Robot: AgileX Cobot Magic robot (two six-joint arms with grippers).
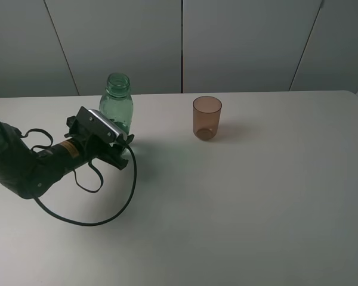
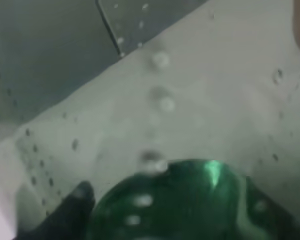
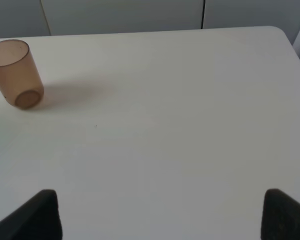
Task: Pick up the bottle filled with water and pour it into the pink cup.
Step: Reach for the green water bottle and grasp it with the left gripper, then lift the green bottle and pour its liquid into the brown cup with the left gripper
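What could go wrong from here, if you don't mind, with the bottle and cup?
1. The left gripper grips the bottle low on its body; uncapped and tall, it might tip or spill when lifted.
2. The pink cup is small and stands apart from the bottle; the pour could miss or nudge it over.

The bottle [image 1: 117, 107] is transparent green. The pink cup [image 1: 207, 117] is a translucent brownish pink. The counter [image 1: 244, 208] is plain off-white, the wall [image 1: 238, 42] pale grey with thin dark seams. The left arm [image 1: 30, 164] is black, with a silvery block [image 1: 102, 124] and an amber band [image 1: 68, 149]; its cable [image 1: 95, 224] is black. The right pincer [image 3: 162, 216] has black fingers [image 3: 37, 217].
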